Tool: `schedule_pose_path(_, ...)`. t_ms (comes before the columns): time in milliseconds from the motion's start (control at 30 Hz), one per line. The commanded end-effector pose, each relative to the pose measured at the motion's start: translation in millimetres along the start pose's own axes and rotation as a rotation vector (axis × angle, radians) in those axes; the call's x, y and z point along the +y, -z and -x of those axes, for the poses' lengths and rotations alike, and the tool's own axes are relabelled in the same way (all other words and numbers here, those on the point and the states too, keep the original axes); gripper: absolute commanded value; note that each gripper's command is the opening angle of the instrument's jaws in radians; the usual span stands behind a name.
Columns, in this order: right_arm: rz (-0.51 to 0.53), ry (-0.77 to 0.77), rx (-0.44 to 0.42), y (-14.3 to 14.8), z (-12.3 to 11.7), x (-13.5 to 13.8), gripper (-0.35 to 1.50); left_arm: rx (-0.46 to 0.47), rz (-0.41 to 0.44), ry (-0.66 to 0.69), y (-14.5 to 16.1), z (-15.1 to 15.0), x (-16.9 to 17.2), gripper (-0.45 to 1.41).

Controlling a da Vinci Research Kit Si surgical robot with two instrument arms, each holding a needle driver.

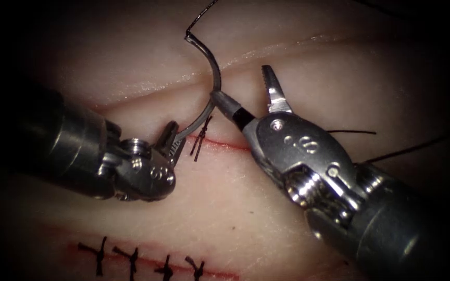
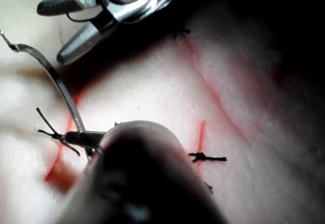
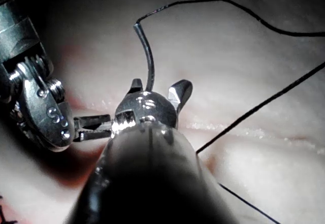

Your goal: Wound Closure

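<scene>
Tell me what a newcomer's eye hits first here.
The curved needle arcs above the cut, clear of the tissue; the left pincer grips it near its tip. The right pincer is open beside its middle. Thread trails from its upper end, and a stitched cut lies below.

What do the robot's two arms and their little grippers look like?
Both are long, dark, round shafts ending in shiny silver metal wrists with small screws and pins. The right gripper has narrow jaws with tiny saw-like teeth inside and little numbers stamped on its body. The left gripper is the same kind, with short ridged jaws.
</scene>
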State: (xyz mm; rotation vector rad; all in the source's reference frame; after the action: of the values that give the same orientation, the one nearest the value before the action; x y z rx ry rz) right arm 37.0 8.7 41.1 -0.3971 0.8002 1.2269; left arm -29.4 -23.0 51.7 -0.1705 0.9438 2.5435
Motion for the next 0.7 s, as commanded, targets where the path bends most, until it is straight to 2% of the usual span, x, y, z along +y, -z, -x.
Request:
schedule_pose_path(33, 0.007, -0.004, -0.01, -1.2, -0.1, -0.9, 1.28, 0.0, 0.0, -0.006, -0.1, 0.1, 0.9, -0.45)
schedule_pose_path(433, -0.021, 0.004, -0.067, -3.0, -0.1, -2.9, 1.22, 0.007, -0.034, -0.034, 0.0, -0.3, 0.9, -0.45)
schedule_pose_path(700, -0.013, 0.01, -0.083, -4.3, 0.6, -3.1, 1.15, 0.014, -0.058, -0.043, 0.4, -0.4, 0.8, -0.45)
